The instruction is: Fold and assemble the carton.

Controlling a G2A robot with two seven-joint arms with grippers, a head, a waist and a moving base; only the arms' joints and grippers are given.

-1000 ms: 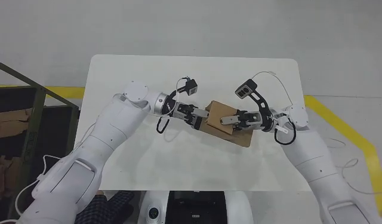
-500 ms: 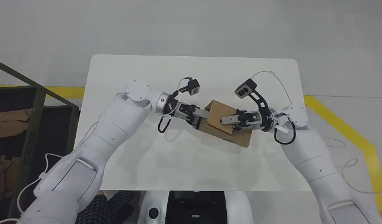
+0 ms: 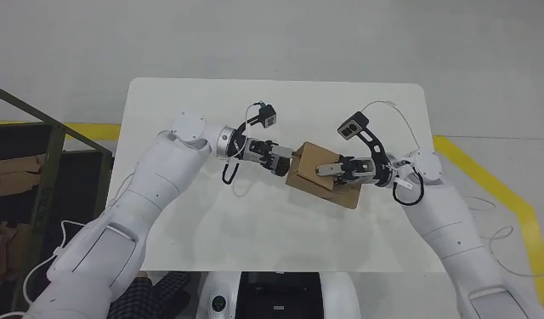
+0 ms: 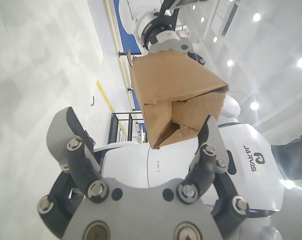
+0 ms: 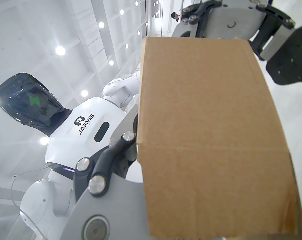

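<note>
While the carton lies at the middle of the table, skewed to its edges, it sits between the two arms, and whether it rests on the surface or is lifted a little I cannot tell; in the left wrist view its near end is only partly closed, the flaps turned inward with a dark gap between them; the left gripper is just at that end with its fingers spread wide apart, one tip touching or nearly touching the end's edge, the other well clear to the side; the right gripper lies over the top panel from the far end, and whether it clamps the board I cannot tell, since the carton hides it; the step in hand is likely the closing of this end; to do it well, the right arm should hold the body square while the left presses the flaps flat along their creases, not at a corner, with light force so the walls do not buckle.
</note>
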